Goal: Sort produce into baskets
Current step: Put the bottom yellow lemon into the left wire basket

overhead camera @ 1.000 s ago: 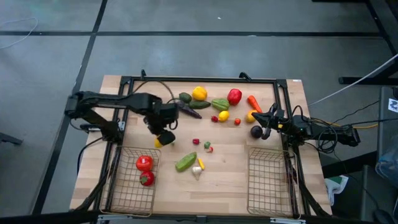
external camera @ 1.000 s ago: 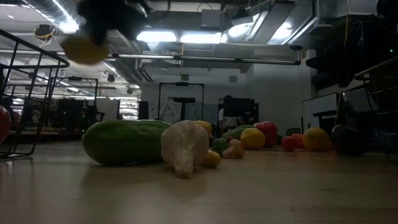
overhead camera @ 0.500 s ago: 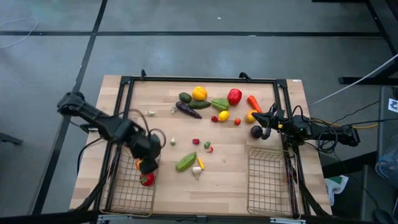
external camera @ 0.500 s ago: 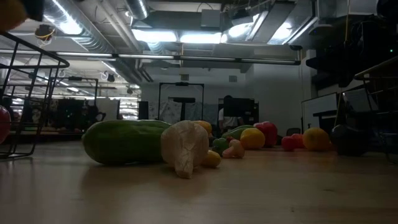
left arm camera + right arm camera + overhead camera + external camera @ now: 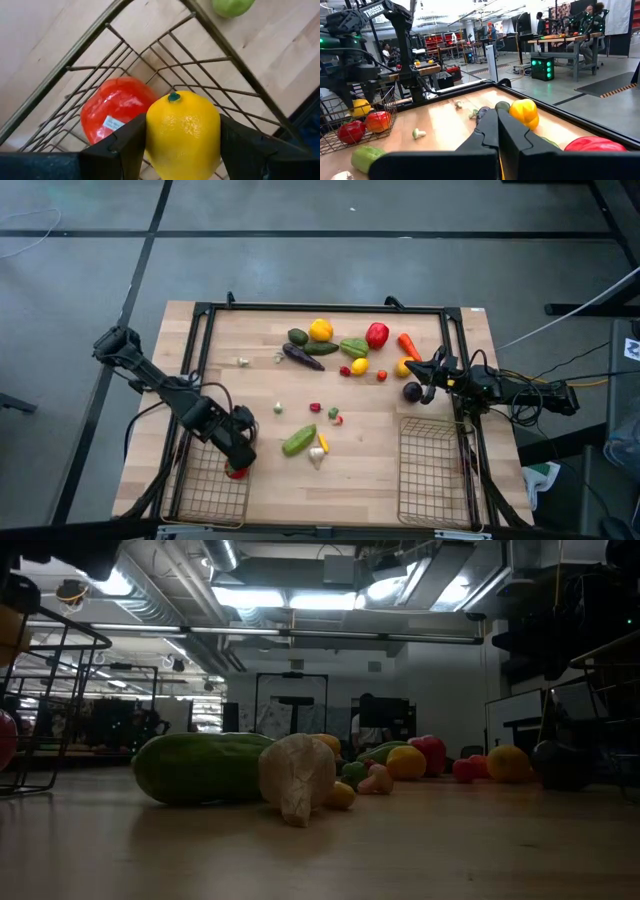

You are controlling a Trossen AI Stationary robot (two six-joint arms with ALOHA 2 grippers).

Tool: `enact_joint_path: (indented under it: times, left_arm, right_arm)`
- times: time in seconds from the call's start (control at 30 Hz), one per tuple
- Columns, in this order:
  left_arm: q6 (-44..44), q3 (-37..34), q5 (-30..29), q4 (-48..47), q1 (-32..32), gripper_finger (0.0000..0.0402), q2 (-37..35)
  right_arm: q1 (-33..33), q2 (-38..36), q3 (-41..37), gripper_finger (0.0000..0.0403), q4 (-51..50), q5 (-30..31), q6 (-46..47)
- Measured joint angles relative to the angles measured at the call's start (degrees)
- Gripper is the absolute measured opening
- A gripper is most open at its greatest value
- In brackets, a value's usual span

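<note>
Left tool [image 5: 182, 150] is clamping a yellow lemon [image 5: 183, 131] over the left basket [image 5: 150, 50], green stem-end pointing away from the wrist.

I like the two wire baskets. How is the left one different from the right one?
The left dark wire-mesh basket has red toy produce inside; the right dark wire-mesh basket looks empty. The left pincer hovers over the left basket holding a yellow toy lemon; no arm is above the right one. Both are the same shape and sit along the table's near edge.
</note>
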Motion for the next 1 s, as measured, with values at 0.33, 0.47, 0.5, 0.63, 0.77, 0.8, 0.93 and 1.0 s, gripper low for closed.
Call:
enact_joint_path:
  times: [0.33, 0.47, 0.5, 0.63, 0.77, 0.8, 0.93, 1.0]
  left_arm:
    - [3.1, -1.3, -2.5, 1.5, 0.0, 0.0214, 0.0]
    - [3.5, -1.3, -2.8, 1.3, 0.0, 0.0232, 0.0]
    - [4.0, -1.3, -2.8, 1.3, 0.0, 0.0240, 0.0]
    - [6.7, -1.3, -2.8, 1.3, 0.0, 0.0274, -0.2]
    - [9.0, -1.2, -2.8, 1.2, 0.0, 0.0290, -0.6]
    - [9.1, -1.1, -2.7, 1.3, 0.1, 0.0291, -0.7]
    - [9.3, -1.1, -1.7, 1.2, 0.2, 0.0292, -1.5]
    - [10.0, -1.1, -0.7, 1.2, 0.2, 0.0292, -2.4]
  right_arm:
    - [0.0, 0.0, 0.0, 0.0001, 0.0, 0.0, 0.0]
    - [0.0, 0.0, 0.0, 0.0001, 0.0, 0.0, 0.0]
    - [0.0, 0.0, 0.0, 0.0001, 0.0, 0.0, 0.0]
    - [0.0, 0.0, 0.0, 0.0001, 0.0, 0.0, 0.0]
    - [0.0, 0.0, 0.0, 0.0001, 0.0, 0.0, 0.0]
    - [0.0, 0.0, 0.0, 0.0001, 0.0, 0.0, 0.0]
    - [0.0, 0.0, 0.0, 0.0001, 0.0, 0.0, 0.0]
    - [0.0, 0.0, 0.0, 0.0001, 0.0, 0.0, 0.0]
